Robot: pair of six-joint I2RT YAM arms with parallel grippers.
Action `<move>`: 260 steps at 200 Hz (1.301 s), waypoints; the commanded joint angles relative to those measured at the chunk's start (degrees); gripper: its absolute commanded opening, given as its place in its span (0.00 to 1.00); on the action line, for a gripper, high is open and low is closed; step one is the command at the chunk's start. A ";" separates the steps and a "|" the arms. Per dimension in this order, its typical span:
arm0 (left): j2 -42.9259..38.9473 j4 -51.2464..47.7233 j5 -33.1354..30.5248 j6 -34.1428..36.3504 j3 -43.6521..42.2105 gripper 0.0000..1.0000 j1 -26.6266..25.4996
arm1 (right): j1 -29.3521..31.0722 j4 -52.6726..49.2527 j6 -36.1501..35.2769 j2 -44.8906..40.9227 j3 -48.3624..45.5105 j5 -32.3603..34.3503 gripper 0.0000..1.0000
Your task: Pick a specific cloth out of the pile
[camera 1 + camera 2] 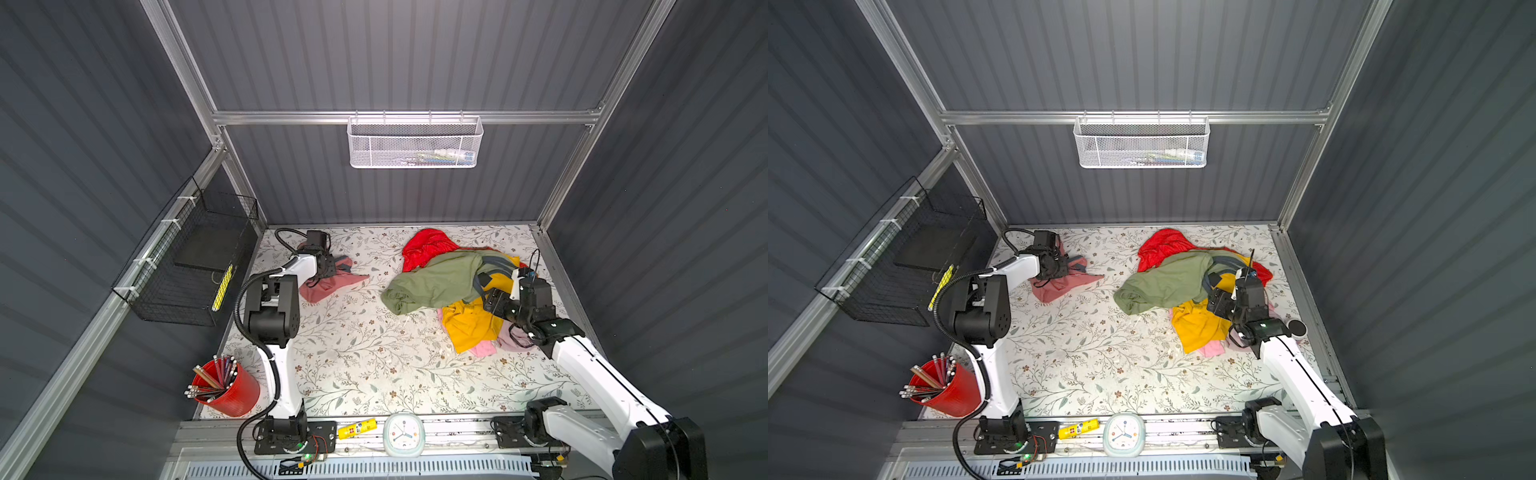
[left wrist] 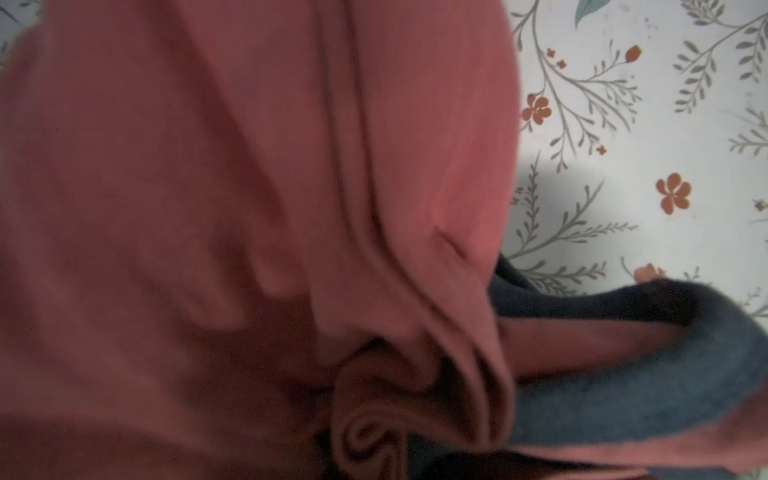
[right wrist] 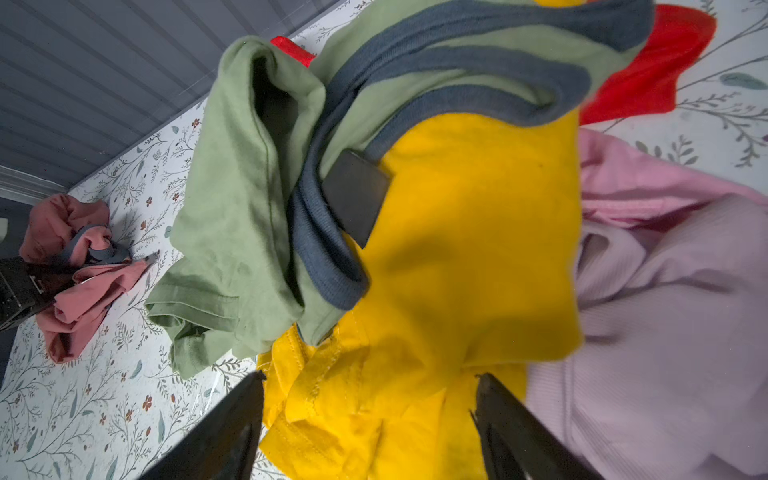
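The cloth (image 1: 332,286), dusty salmon-pink with grey-blue trim (image 2: 602,395), sits at the back left of the table, well apart from the pile (image 1: 436,278). My left gripper (image 1: 322,272) is shut on the cloth's bunched top, and the fabric (image 2: 249,166) fills the left wrist view and hides the jaws. The pile holds olive green, mustard yellow, bright red and pale pink clothes. My right gripper (image 3: 370,376) stands open just above the yellow garment (image 3: 457,249), holding nothing. The cloth (image 3: 83,299) also shows far off in the right wrist view.
A red cup of pencils (image 1: 226,388) stands at the front left. A black wire basket (image 1: 195,266) hangs on the left wall and a white mesh basket (image 1: 413,143) on the back wall. A clock (image 1: 403,434) and a yellow tube (image 1: 357,429) lie on the front rail.
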 commanded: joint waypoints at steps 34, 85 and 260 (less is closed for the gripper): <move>-1.16 -6.32 -0.48 -2.07 0.51 0.38 -0.05 | -0.11 -0.80 0.51 -0.78 -1.15 1.02 0.79; -8.28 -6.27 -1.34 0.73 -0.83 0.80 -0.75 | -0.11 -0.94 -0.09 -0.45 -0.95 1.04 0.80; -4.70 -14.89 -0.06 5.84 -3.19 0.89 -6.30 | -0.14 -4.78 -6.54 -0.60 1.01 3.34 0.82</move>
